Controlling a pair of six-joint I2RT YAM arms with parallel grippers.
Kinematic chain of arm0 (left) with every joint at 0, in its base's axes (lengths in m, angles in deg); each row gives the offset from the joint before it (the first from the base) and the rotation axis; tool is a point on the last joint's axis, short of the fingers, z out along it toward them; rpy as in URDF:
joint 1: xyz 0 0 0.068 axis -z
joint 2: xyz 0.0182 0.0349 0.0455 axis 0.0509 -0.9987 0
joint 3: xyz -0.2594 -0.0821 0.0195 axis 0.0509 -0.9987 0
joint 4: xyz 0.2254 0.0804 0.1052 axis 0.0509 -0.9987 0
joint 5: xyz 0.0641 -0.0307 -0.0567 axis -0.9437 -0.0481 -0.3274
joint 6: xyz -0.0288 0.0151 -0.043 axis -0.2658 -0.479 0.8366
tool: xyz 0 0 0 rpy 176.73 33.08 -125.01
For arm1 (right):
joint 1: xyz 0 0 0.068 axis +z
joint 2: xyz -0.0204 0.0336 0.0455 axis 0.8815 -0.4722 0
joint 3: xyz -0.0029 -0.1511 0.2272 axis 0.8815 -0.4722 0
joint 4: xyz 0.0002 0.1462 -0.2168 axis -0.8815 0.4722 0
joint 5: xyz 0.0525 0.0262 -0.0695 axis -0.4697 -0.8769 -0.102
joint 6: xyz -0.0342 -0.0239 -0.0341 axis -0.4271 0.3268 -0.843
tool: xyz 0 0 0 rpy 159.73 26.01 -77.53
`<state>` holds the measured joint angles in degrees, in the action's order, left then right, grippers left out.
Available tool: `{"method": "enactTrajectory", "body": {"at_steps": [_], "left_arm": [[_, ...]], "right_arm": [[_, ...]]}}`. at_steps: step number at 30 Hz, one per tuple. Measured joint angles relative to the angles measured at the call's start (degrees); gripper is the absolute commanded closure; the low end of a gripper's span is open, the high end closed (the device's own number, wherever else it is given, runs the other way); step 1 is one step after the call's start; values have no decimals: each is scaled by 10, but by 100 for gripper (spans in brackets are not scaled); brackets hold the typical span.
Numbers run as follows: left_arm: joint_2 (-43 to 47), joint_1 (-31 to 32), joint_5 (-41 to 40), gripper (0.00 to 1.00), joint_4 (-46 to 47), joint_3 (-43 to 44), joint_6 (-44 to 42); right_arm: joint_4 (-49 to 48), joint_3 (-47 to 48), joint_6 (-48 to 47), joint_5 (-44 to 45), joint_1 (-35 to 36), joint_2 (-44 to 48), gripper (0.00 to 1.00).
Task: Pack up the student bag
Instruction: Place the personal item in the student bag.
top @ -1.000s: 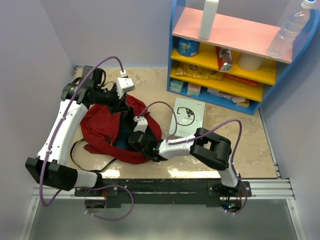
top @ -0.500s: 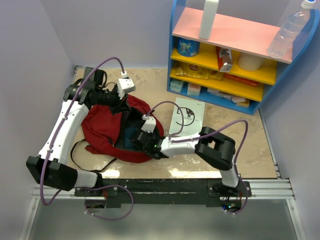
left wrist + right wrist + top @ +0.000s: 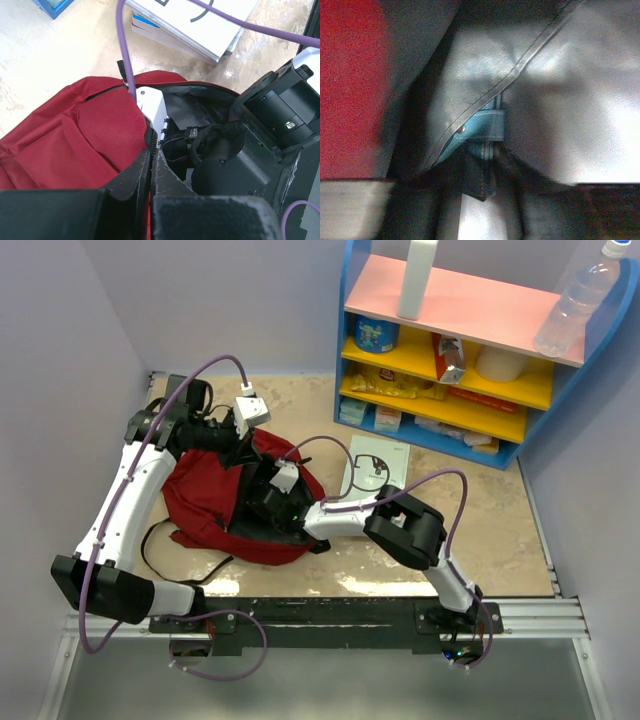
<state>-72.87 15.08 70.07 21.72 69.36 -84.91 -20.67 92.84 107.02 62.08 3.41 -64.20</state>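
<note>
The dark red student bag [image 3: 205,495] lies on the table left of centre, its mouth open. My left gripper [image 3: 243,447] is shut on the bag's zipper rim [image 3: 150,131] and holds the mouth up. My right gripper [image 3: 263,502] is deep inside the bag; the left wrist view shows its black wrist [image 3: 220,160] filling the opening. The right wrist view shows only dark grey lining [image 3: 560,90], red fabric [image 3: 350,85] and a blue stitched tab [image 3: 482,125] just ahead of the dark jaws. A white book [image 3: 375,468] lies flat on the table right of the bag.
A blue shelf unit [image 3: 450,350] with packets and bottles stands at the back right. Walls close in the left and the back. The bag's black straps [image 3: 160,535] trail toward the near edge. The right arm's purple cable [image 3: 125,45] crosses over the bag's rim.
My right gripper has pushed further toward the back and left into the bag after swinging slightly right. My left gripper has kept its hold on the rim.
</note>
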Motion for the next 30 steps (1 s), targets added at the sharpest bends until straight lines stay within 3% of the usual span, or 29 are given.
{"method": "enactTrajectory", "body": {"at_steps": [1,6,7,8,9,16,24,26,30], "left_arm": [[0,0,0,100,0,0,0],[1,0,0,100,0,0,0],[2,0,-1,100,0,0,0],[3,0,-2,100,0,0,0],[3,0,-2,100,0,0,0],[9,0,-8,100,20,-18,-1],[6,1,-10,100,61,-60,7],[1,2,-9,100,73,-60,15],[-16,13,-7,100,93,-59,34]], "right_arm": [[-2,0,-7,-4,0,0,48],[-39,-28,-45,-15,-2,15,30],[-45,-41,-56,-17,-3,25,14],[-51,-54,-68,-22,-5,37,5],[-57,-65,-77,-27,-7,48,3],[-68,-143,-184,-51,-24,192,2],[56,-155,-240,-42,-39,383,4],[99,-170,-237,-53,-80,428,4],[172,-231,-229,-62,-230,517,3]]}}
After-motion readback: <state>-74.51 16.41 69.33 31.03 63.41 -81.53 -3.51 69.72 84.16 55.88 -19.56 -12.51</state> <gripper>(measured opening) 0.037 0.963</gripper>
